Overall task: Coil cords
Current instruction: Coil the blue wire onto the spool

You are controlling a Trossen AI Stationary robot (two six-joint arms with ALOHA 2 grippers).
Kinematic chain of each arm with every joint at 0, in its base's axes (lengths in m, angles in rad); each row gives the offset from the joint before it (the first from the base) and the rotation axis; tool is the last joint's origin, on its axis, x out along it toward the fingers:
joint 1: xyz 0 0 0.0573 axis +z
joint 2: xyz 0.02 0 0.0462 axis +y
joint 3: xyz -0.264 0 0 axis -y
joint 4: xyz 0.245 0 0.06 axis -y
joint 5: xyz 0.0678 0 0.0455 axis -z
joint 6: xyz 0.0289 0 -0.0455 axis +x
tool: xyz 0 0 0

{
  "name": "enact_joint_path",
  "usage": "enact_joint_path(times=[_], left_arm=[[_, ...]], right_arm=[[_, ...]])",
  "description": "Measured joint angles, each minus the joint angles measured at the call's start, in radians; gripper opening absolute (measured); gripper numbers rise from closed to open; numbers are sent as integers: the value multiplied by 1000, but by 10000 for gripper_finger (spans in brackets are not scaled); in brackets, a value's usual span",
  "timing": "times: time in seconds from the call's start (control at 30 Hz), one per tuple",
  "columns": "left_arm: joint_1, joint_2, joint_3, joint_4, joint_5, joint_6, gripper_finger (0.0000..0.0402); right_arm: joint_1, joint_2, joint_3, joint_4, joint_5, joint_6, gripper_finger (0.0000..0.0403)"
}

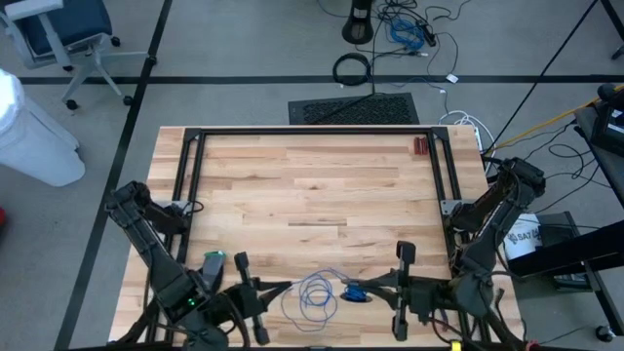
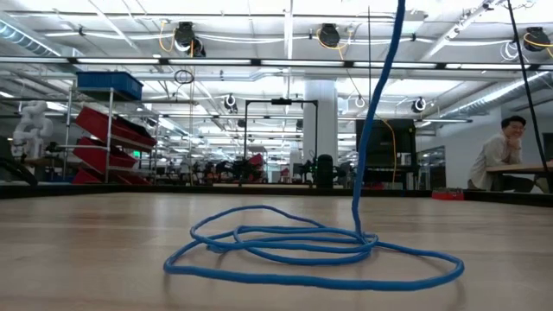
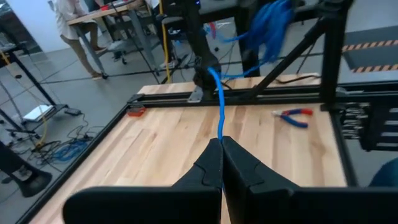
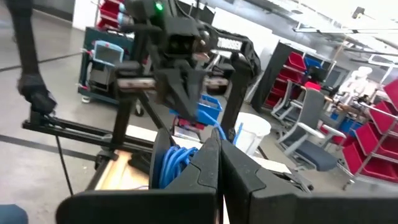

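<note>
A grey floor (image 1: 244, 58) crossed by dark tape lines surrounds the butcher-block table (image 1: 312, 195). Beyond the table's far edge lies a black mat (image 1: 353, 107), with loose cables (image 1: 409, 29) tangled farther off. At the far left stand a blue-seated office chair (image 1: 63, 34) and a white bin (image 1: 29, 132). Looking level across the room, red shelving (image 2: 108, 138) lines the left, a white column (image 2: 318, 125) rises at centre, strip lights (image 2: 276, 34) run overhead, and a person (image 2: 505, 155) sits at a desk on the right.

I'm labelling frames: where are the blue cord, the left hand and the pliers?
blue cord (image 2: 285, 246): low view, on the loops lying on the table.
left hand (image 3: 221, 142): left wrist view, at its shut fingertips pinching the cord.
pliers (image 3: 292, 116): left wrist view, on the handles.
</note>
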Motion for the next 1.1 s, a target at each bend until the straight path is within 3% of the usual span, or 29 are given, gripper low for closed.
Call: enact_joint_path(times=[0.63, 1.1], left_arm=[[7, 0, 1, 206, 5, 97, 2], [116, 41, 1, 458, 287, 287, 2]], right_arm=[[-120, 67, 0, -43, 3, 33, 0], [-146, 79, 0, -41, 70, 84, 0]])
